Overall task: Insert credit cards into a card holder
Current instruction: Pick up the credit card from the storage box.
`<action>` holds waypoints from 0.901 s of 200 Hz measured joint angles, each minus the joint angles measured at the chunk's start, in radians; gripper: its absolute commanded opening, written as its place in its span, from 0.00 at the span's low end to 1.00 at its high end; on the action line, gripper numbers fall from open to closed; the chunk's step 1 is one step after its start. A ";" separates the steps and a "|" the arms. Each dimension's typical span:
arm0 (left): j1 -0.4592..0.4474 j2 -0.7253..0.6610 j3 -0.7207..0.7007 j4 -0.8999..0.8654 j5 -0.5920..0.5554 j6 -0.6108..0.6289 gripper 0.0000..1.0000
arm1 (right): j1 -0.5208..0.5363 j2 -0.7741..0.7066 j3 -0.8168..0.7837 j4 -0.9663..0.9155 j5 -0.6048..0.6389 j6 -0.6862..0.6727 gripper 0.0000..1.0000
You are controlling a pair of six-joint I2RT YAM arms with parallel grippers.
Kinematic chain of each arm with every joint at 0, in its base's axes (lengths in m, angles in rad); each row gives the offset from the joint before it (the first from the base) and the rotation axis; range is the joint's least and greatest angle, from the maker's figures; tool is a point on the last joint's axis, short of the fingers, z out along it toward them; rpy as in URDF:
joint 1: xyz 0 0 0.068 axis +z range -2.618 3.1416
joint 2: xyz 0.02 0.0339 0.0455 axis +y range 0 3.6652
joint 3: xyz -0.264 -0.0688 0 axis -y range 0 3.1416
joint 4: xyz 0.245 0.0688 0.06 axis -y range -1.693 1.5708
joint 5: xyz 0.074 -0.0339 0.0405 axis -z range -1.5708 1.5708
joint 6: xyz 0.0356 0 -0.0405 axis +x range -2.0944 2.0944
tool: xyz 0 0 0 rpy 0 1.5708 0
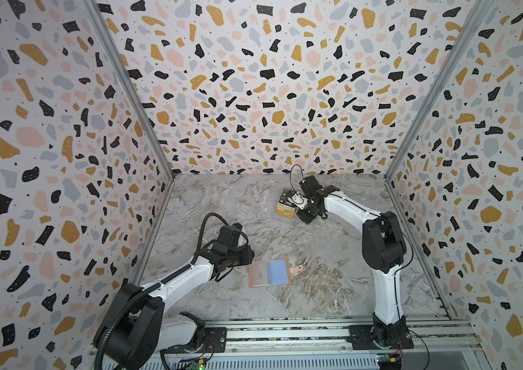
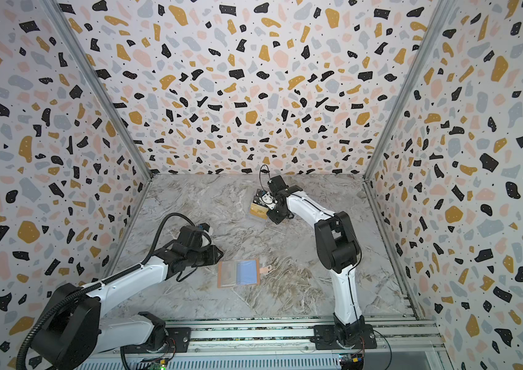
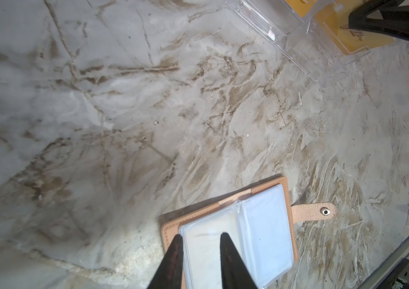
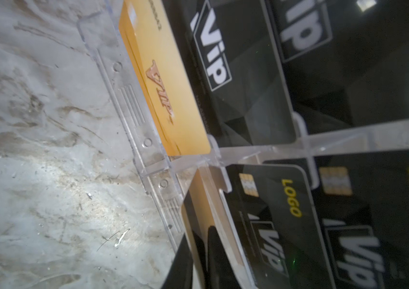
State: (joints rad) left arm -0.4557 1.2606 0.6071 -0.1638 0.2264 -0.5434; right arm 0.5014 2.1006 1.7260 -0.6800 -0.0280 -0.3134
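Two grippers, well apart over the marble table (image 1: pixel 221 198).
Left gripper (image 3: pixel 201 236) hangs, jaws apart, just over the open card holder (image 3: pixel 261 225) lying flat. Right gripper (image 4: pixel 199 250) straddles a gold credit card (image 4: pixel 198 207) in the clear stand (image 4: pixel 133 100), jaws nearly together; whether they pinch it I cannot tell. Another gold card (image 4: pixel 168 95) stands just beyond its tips.

Terrazzo-patterned walls (image 1: pixel 253 80) enclose a grey-brown marbled tabletop (image 1: pixel 221 198), metal rail (image 1: pixel 285 333) along its front.
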 measured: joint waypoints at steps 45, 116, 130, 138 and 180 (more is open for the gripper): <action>0.000 0.000 0.013 -0.001 0.000 -0.003 0.29 | 0.004 0.000 0.000 0.008 0.021 -0.018 0.09; 0.000 0.000 0.013 -0.001 0.000 -0.018 0.29 | 0.011 -0.013 0.000 0.014 0.032 -0.030 0.00; 0.000 0.000 0.013 -0.001 0.000 -0.018 0.29 | 0.012 -0.023 0.000 0.014 0.038 -0.030 0.00; 0.000 0.000 0.013 -0.001 0.000 -0.018 0.29 | 0.013 -0.030 0.000 0.014 0.041 -0.030 0.00; 0.000 0.000 0.013 -0.001 0.001 -0.021 0.29 | 0.017 -0.051 0.000 0.016 0.047 -0.030 0.00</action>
State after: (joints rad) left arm -0.4557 1.2610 0.6201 -0.1650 0.2272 -0.5648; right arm 0.5182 2.0499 1.7260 -0.6643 0.0185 -0.3431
